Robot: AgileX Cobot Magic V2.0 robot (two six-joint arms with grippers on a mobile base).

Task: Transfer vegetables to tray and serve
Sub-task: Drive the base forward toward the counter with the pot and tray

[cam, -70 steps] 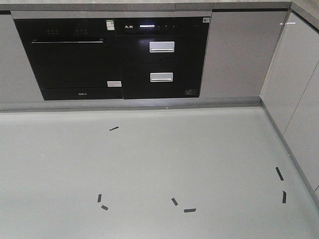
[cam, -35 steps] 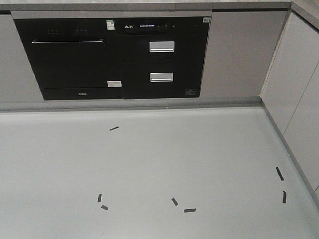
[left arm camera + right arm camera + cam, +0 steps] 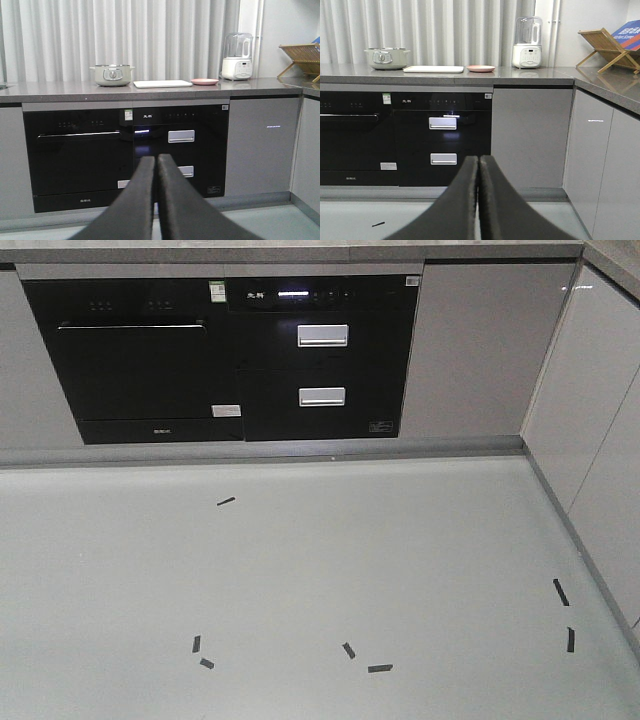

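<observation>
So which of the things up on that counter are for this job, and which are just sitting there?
For the job:
- tray
- vegetables: not in any view

Lying about:
- lidded pot, contents hidden
- pink plate
- blender
- wooden rack

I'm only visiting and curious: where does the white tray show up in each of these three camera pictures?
Front-facing view: the tray is not in it.
Left wrist view: the tray lies upper middle on the counter, between the pale green pot and the pink plate.
Right wrist view: the tray is upper left, just left of the pink plate.
Shared landmark: the upper silver drawer handle.
</observation>
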